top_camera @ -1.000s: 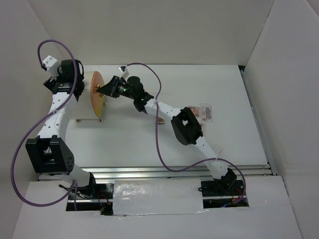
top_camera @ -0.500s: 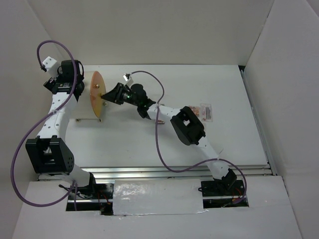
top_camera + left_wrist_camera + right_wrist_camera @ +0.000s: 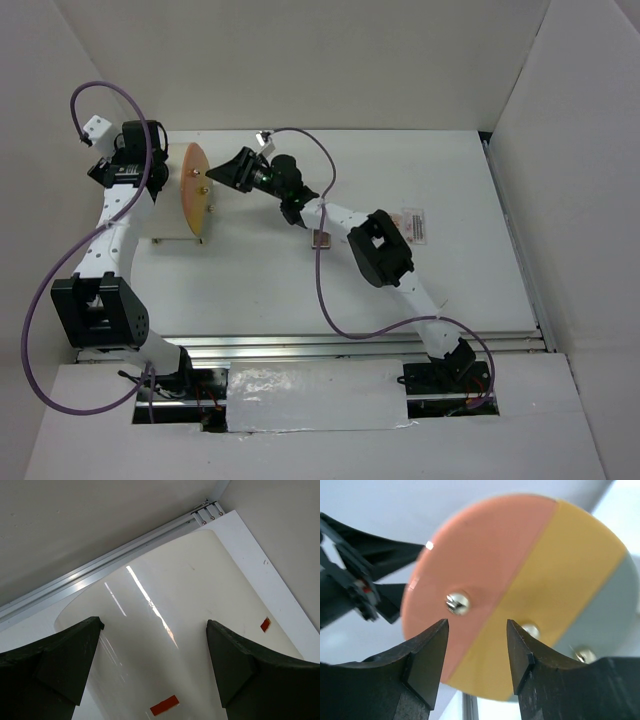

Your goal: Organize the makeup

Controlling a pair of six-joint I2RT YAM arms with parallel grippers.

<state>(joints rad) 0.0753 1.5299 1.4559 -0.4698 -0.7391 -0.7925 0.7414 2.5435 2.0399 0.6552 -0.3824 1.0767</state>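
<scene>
Item: right fingers [image 3: 425, 655], parted, nothing between them, tips just short of the upper knob [image 3: 457, 602] on the pink band of the round front [image 3: 485, 545]; the knob sits above the gap, not in it. Item: left fingers [image 3: 55, 655], spread wide over the white cylinder [image 3: 170, 630], holding nothing I can see; whether the tips touch it I cannot tell. Item: makeup, all to my right and well apart from the cylinder: a peach palette [image 3: 321, 238] on the worktop [image 3: 250, 280] just beside my right arm, and a pinkish card [image 3: 413, 225] further right; no lip tubes or brown palette in sight. Step in hand, as I judge it: working the pink drawer by its knob, so the makeup has somewhere to go. To do it well: shift until the knob sits centred between the right fingers, close squarely on it, pull straight along the cylinder's axis rather than sideways, and let the left fingers steady the body against sliding. Views: the right wrist alone shows three bands (pink, yellow, grey), each with its own knob, and which one I face. The top view shows the front only as an orange disc, but alone gives the makeup's places and both arms' lie. The left wrist adds two red stickers on the cylinder.
</scene>
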